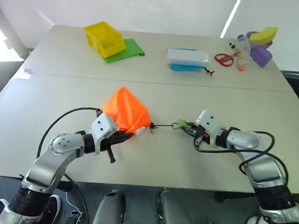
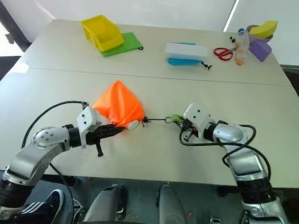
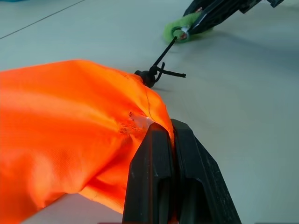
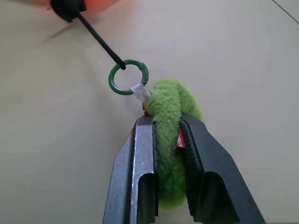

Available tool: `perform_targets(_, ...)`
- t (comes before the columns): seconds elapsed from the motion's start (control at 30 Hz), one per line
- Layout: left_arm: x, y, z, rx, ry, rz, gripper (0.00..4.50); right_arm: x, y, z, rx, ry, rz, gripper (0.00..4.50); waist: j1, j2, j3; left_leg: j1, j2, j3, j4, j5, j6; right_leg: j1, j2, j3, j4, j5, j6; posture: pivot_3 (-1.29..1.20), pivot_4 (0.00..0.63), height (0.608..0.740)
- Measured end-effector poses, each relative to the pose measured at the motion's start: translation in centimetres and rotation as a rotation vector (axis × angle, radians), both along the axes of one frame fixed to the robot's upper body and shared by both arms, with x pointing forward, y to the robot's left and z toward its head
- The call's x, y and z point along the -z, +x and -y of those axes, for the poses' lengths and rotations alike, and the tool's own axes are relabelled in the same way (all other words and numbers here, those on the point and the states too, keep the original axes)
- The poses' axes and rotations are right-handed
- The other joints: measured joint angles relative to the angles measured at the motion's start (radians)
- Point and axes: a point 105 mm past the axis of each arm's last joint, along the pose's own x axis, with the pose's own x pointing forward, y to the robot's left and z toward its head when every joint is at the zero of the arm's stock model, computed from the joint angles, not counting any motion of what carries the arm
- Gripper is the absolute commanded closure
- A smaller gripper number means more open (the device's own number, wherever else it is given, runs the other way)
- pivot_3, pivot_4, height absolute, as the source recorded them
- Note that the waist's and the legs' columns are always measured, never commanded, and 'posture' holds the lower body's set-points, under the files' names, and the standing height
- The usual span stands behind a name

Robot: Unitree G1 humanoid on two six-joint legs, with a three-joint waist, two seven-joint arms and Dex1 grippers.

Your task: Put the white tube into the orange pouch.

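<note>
Spreading across both head views, the pale matte table (image 1: pixel 197 161) carries everything; the orange pouch (image 1: pixel 125 110) slumps just short of its middle, a soft, crumpled fabric cone that will sag and fold wherever it is not held. The left gripper (image 3: pixel 170 140) has its black fingers pinched shut on the pouch's gathered mouth. A sliver of the white tube (image 1: pixel 140 131) peeks from that opening, so it looks already inside; it should be light, smooth and somewhat slippery. A thin black cord (image 1: pixel 163 125) runs taut from the mouth to a small green ring (image 4: pixel 128 77), tied to a fuzzy green tab (image 4: pixel 170 135), which the right gripper (image 4: pixel 166 126) clamps firmly, likely the best pulling point.
</note>
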Motion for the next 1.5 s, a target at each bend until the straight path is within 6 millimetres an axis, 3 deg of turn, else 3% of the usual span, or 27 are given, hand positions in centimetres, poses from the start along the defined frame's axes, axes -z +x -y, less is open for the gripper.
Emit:
perform_targets(0.4,0.5,-0.7,0.0,0.044,0.032,-0.082,4.50,-0.7,-0.1,1.5,0.027,-0.006,0.010,3.85,-0.002,0.000,0.000,-0.001,0.000,0.000,0.000,0.000,0.000,0.000,0.000,0.000,-0.001,0.000,0.000,0.00,0.150,0.740)
perform_targets(0.5,0.8,-0.9,0.2,0.039,0.004,-0.144,3.64,-0.5,-0.1,1.6,0.033,-0.005,0.012,3.88,-0.001,0.000,0.000,-0.001,0.000,0.000,0.000,0.000,0.000,0.000,0.000,0.000,-0.001,0.000,0.000,0.00,0.150,0.740)
perform_targets(0.67,0.9,-1.6,0.6,0.062,-0.037,-0.213,1.18,-0.3,0.2,2.1,0.056,-0.012,0.025,3.88,-0.002,0.000,0.000,0.000,0.000,0.000,0.000,0.000,0.000,0.000,0.000,0.000,-0.001,0.000,0.000,0.00,0.150,0.740)
perform_targets(0.73,0.7,-2.4,1.0,0.106,-0.070,-0.265,1.18,-0.2,0.3,2.2,0.061,-0.011,0.022,3.88,-0.004,0.000,0.000,0.000,0.000,0.000,0.000,0.000,0.000,0.000,0.000,0.000,-0.001,0.000,0.000,0.00,0.150,0.740)
perform_targets(0.83,-0.7,-2.2,1.4,0.119,-0.157,-0.288,1.18,-0.2,0.3,2.3,0.059,-0.012,0.026,3.88,-0.003,0.000,0.000,0.000,0.000,0.000,0.000,0.000,0.000,0.000,0.001,0.000,0.000,0.000,0.000,0.00,0.150,0.740)
perform_targets(0.97,-5.7,0.0,2.3,0.148,-0.282,-0.235,1.18,-0.5,0.5,2.1,0.049,-0.011,0.050,3.88,0.007,-0.001,0.001,0.000,-0.001,-0.001,0.003,0.000,0.000,0.001,0.001,0.000,0.001,0.000,0.000,0.00,0.150,0.740)
perform_targets(1.03,-6.8,0.4,2.8,0.181,-0.280,-0.231,1.18,-0.3,0.5,1.9,0.038,-0.021,0.055,3.88,0.005,-0.001,0.001,0.001,-0.001,0.000,0.003,0.000,0.000,0.002,0.001,0.000,0.001,0.000,0.001,0.00,0.150,0.740)
perform_targets(1.13,-6.0,1.4,3.9,0.202,-0.222,-0.243,1.18,0.2,0.3,1.6,0.033,-0.021,0.050,3.88,0.000,-0.001,0.001,0.000,-0.002,-0.001,0.001,0.000,0.000,0.001,0.001,0.000,0.000,-0.001,0.002,0.00,0.150,0.740)
perform_targets(1.3,-4.7,4.4,7.4,0.269,-0.090,-0.191,1.18,0.3,0.6,1.3,0.041,-0.028,0.075,3.88,0.008,-0.001,0.001,0.000,-0.002,-0.001,0.002,0.000,0.000,0.001,0.002,0.000,0.001,0.000,0.001,0.00,0.150,0.740)
perform_targets(1.5,-2.8,6.6,9.2,0.328,0.032,-0.238,1.18,0.2,0.9,1.0,0.049,-0.022,0.088,3.88,0.007,-0.001,0.001,-0.001,-0.002,-0.001,0.001,0.000,0.000,0.001,0.003,0.000,0.000,-0.001,0.001,0.00,0.150,0.740)
